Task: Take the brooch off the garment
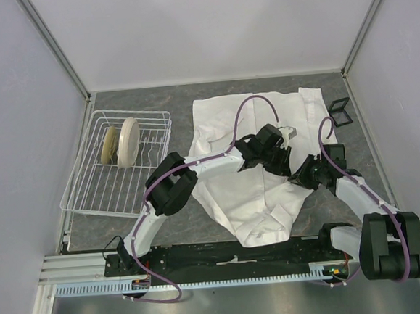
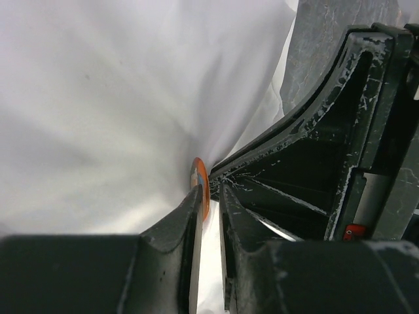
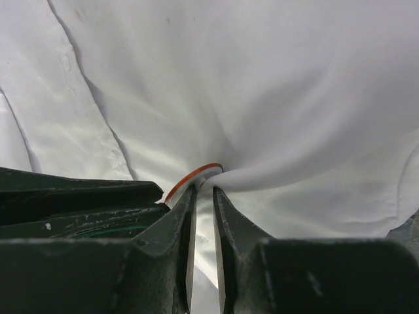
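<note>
The white shirt (image 1: 226, 126) lies spread on the grey table, bunched where both grippers meet. In the left wrist view the brooch (image 2: 202, 185) shows edge-on as a thin orange-brown disc. It sits between the tips of my left gripper (image 2: 211, 191), which is closed down on it with cloth (image 2: 118, 111). In the right wrist view the brooch's rim (image 3: 191, 175) sits between the tips of my right gripper (image 3: 204, 190), which is shut on it and a fold of the shirt (image 3: 275, 98). From the top, the left gripper (image 1: 278, 157) and right gripper (image 1: 300, 173) hide the brooch.
A white wire dish rack (image 1: 96, 191) with cream plates (image 1: 129, 140) stands at the left. A small black wire stand (image 1: 339, 112) sits by the right wall, beyond the shirt. Walls enclose the table on three sides.
</note>
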Robot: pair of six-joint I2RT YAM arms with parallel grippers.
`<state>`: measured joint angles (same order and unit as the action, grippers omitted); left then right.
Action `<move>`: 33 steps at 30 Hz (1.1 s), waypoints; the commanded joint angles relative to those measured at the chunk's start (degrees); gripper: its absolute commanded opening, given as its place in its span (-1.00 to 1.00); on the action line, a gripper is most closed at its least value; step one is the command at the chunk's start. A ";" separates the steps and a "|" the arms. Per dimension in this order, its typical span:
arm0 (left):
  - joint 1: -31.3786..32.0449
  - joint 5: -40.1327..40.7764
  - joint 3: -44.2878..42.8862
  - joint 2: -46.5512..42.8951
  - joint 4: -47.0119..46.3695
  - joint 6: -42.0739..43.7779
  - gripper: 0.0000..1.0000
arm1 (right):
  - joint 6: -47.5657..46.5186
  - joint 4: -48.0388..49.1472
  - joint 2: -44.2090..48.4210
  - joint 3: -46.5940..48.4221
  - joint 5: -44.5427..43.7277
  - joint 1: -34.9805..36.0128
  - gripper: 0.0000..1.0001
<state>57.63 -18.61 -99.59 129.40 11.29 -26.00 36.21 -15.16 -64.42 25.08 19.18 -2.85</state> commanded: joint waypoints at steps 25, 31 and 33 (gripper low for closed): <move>0.47 -1.78 -2.80 3.49 1.98 2.53 -0.60 | -1.14 -0.84 -1.85 1.11 -1.78 0.13 -0.46; 0.47 0.68 -4.11 1.73 3.12 3.32 -0.80 | -1.14 -0.93 -1.84 0.15 -2.30 0.13 -0.50; 0.38 0.77 -6.13 1.82 5.22 3.67 -0.84 | -0.70 -1.19 -1.67 -0.29 -2.83 0.13 -0.53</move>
<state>57.69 -18.46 -100.88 131.85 14.13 -25.36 36.14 -15.29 -65.80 25.21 18.70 -2.85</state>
